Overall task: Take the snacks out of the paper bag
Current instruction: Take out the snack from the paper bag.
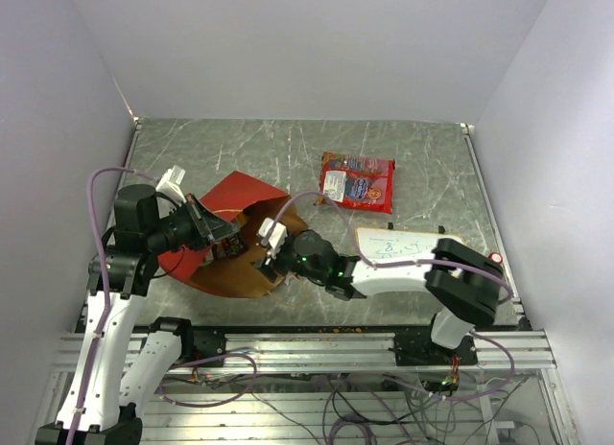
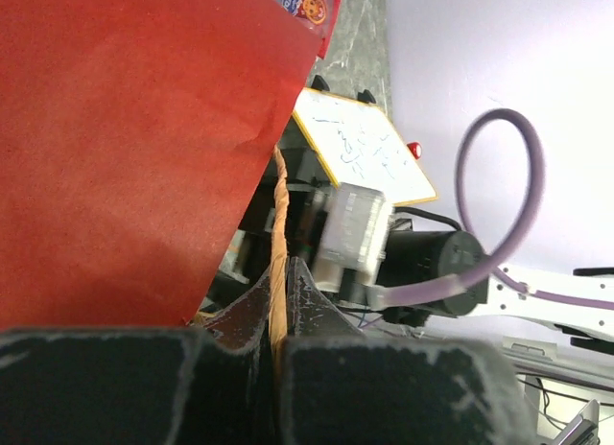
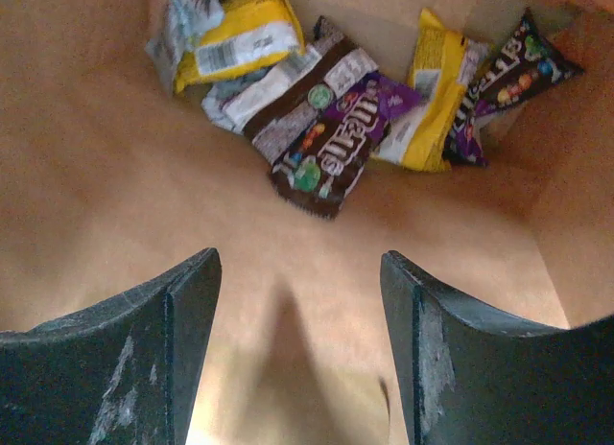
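The paper bag [image 1: 240, 192], red outside and brown inside, lies on its side at the left of the table. My left gripper [image 1: 219, 236] is shut on its twisted handle [image 2: 279, 224], beside the bag's red wall [image 2: 125, 148]. My right gripper [image 1: 266, 242] is inside the bag's mouth, open and empty [image 3: 299, 272], above the kraft floor [image 3: 96, 176]. Ahead of it at the bag's bottom lie several snacks: a purple-brown packet [image 3: 331, 143], yellow ones [image 3: 240, 33] [image 3: 427, 109] and a dark one [image 3: 513, 66]. A large flat red bag [image 1: 358, 181] lies on the table outside.
A wood-framed white board [image 1: 403, 245] lies under the right arm's forearm; it also shows in the left wrist view [image 2: 360, 143]. A small red button [image 1: 495, 257] sits at the table's right edge. White walls enclose the table.
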`<state>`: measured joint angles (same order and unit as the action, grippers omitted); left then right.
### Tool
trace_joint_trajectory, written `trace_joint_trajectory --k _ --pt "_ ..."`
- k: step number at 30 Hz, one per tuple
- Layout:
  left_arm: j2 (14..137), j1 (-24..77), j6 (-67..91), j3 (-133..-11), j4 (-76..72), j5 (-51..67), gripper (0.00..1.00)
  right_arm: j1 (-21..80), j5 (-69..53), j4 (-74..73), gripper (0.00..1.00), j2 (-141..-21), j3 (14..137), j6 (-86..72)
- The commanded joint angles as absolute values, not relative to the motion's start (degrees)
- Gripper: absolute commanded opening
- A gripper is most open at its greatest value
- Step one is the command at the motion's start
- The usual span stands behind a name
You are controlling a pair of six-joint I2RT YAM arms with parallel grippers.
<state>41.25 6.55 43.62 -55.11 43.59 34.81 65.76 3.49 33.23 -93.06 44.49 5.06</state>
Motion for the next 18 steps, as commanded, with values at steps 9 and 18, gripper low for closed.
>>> trace_joint_trajectory --k 9,18 --pt "42.95 6.86 42.30 -59.35 42.91 34.87 0.07 66.03 10.98 48.56 0.69 -115.21 59.91 3.97" --pt "42.41 6.86 42.76 -59.12 41.84 35.65 0.07 65.84 15.81 45.92 0.78 -124.16 66.86 6.12"
